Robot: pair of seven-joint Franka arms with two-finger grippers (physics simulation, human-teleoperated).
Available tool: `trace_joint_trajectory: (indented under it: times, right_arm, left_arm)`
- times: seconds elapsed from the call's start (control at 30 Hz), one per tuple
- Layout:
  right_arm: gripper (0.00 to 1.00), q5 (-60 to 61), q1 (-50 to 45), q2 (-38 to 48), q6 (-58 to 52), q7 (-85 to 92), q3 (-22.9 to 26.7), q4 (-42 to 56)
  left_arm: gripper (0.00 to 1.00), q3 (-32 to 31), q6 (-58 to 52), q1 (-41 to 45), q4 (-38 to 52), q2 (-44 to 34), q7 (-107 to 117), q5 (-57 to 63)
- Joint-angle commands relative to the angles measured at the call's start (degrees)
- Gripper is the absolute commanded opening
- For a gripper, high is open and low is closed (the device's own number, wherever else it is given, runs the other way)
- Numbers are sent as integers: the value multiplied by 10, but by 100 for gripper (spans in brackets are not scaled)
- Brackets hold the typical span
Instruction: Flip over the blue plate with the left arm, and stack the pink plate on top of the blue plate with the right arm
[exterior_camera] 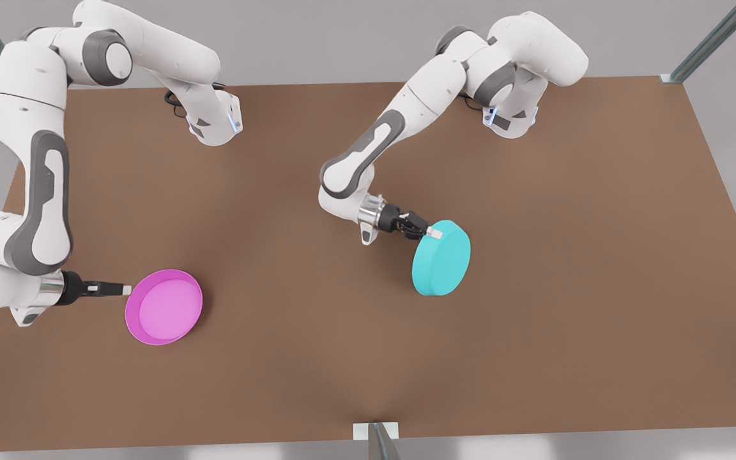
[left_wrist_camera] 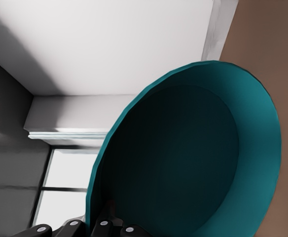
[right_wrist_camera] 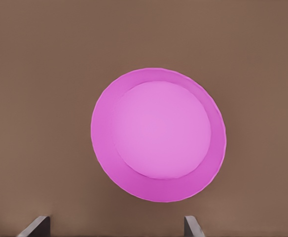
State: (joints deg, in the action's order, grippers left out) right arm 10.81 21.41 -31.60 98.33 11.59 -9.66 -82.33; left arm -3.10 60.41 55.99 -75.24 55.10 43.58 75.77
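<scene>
The blue plate (exterior_camera: 441, 259) hangs tilted on edge above the table right of centre in the front view, its plain underside facing that camera. My left gripper (exterior_camera: 433, 233) is shut on the plate's upper rim. The left wrist view looks into the blue plate's (left_wrist_camera: 183, 163) dark hollow, with the left gripper (left_wrist_camera: 109, 219) at its rim. The pink plate (exterior_camera: 163, 307) lies flat and right way up at the front view's left. My right gripper (exterior_camera: 126, 289) is open just beside its rim. In the right wrist view the pink plate (right_wrist_camera: 159, 134) lies beyond the spread fingertips (right_wrist_camera: 38, 224).
The brown table (exterior_camera: 534, 358) lies under both plates, with a wide bare stretch between them. A metal post (exterior_camera: 377, 441) stands at the near edge, and frame bars (exterior_camera: 713, 38) rise at the far corners.
</scene>
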Motion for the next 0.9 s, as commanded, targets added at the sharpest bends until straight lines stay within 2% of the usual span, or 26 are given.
trace_joint_trajectory:
  times: [0.0, 0.1, 0.2, 0.43, 0.53, 0.67, 0.7, 0.87]
  right_arm:
    - [100, 0, 0, 1, 12, 2, 0, -13]
    - [100, 2, 5, 3, 72, 19, -1, -61]
    - [100, -1, 7, 1, 113, 38, 0, -63]
    - [100, -1, 29, -21, 139, 85, 0, -60]
    - [100, -2, 48, -68, 188, 160, 0, -55]
    - [100, -6, 57, -85, 193, 198, 2, -55]
    - [100, -5, 57, -86, 193, 199, 2, -55]
    - [100, -5, 57, -88, 188, 199, 3, -56]
  left_arm:
    - [21, 0, 1, 0, 0, 2, 5, -19]
    - [21, -2, -11, 2, 1, 12, 28, -15]
    - [21, -3, -22, 12, 1, 18, 42, -12]
    - [21, 0, -35, 46, 3, 40, 63, -14]
    - [21, -2, -45, 58, 11, 52, 74, -17]
    - [21, -2, -51, 60, 17, 62, 74, -17]
    - [36, -2, -53, 60, 27, 65, 73, -19]
    - [58, -2, -57, 64, 40, 79, 74, -25]
